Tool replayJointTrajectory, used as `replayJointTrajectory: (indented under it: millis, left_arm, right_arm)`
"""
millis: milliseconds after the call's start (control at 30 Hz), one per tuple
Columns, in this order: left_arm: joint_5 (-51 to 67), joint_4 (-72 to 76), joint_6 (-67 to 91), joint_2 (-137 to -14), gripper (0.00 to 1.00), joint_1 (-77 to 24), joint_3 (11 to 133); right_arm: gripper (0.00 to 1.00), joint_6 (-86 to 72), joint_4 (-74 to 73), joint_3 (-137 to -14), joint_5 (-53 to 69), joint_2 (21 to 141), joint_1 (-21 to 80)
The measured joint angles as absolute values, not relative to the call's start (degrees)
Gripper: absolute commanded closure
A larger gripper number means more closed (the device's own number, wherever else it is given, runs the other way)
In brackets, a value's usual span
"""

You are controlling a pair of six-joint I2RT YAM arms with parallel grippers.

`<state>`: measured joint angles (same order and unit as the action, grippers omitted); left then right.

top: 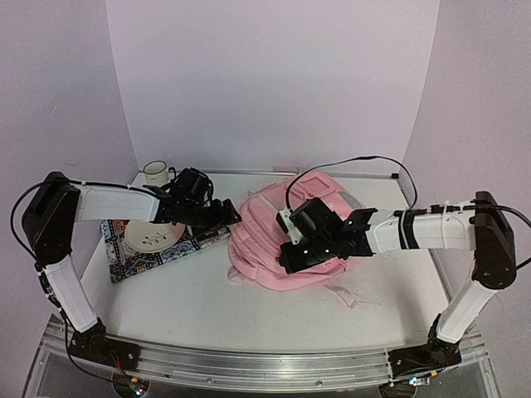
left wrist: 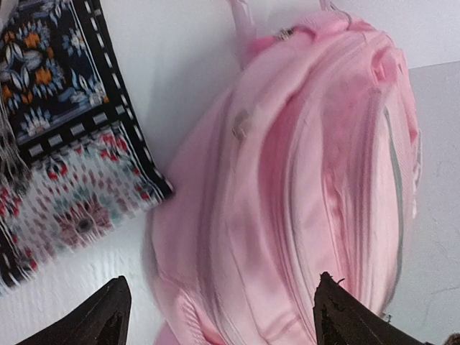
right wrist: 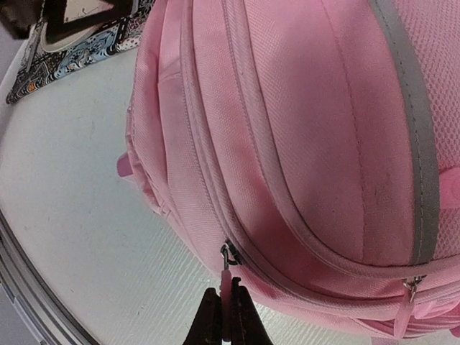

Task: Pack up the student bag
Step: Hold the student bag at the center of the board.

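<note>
The student bag (top: 259, 242) is a big soft pink backpack lying in the middle of the table, with zips running along its sides (left wrist: 309, 180) (right wrist: 309, 108). My left gripper (top: 233, 214) hovers at the bag's left edge. In the left wrist view that gripper (left wrist: 221, 282) is open, its dark fingertips wide apart over pink fabric and holding nothing. My right gripper (top: 284, 264) sits at the bag's near side. In the right wrist view the right gripper (right wrist: 228, 296) is shut on a pink zipper pull (right wrist: 228, 277) hanging from a small metal ring.
Left of the bag lies a patterned mat (top: 133, 259) (left wrist: 65, 144) with a white plate (top: 153, 236) on it. A white mug (top: 156, 172) stands at the back left. A metal rail (top: 265, 369) runs along the table's near edge.
</note>
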<state>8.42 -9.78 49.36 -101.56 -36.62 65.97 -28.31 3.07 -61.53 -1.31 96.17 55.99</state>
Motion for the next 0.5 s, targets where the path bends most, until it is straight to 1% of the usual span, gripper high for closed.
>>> replayJointTrajectory:
  millis: [167, 267, 333, 400, 467, 500]
  left_arm:
    - [8.9, -5.7, 56.6, -97.5, 0.18, -42.6, 59.7]
    - [9.0, -4.0, 59.9, -97.4, 0.24, -45.0, 57.6]
    - [9.0, -3.2, 61.3, -97.7, 0.29, -45.8, 57.0]
    - [9.0, -1.9, 62.7, -98.3, 0.39, -46.4, 57.0]
    - [9.1, -0.5, 63.5, -99.4, 0.52, -46.8, 57.0]
    - [9.1, 0.0, 63.8, -100.0, 0.63, -47.0, 57.0]
  right_arm:
    - [1.00, -28.1, 3.3, -61.8, -1.3, 96.8, 56.0]
    - [1.00, -28.1, 3.4, -61.8, -1.2, 96.9, 56.0]
    - [1.00, -28.1, 3.4, -61.8, -1.2, 96.9, 56.0]
    - [1.00, -28.1, 3.4, -61.8, -1.2, 96.9, 56.1]
    - [1.00, -28.1, 3.5, -61.8, -1.3, 96.9, 56.1]
    - [1.00, -28.1, 3.4, -61.8, -1.3, 96.9, 56.1]
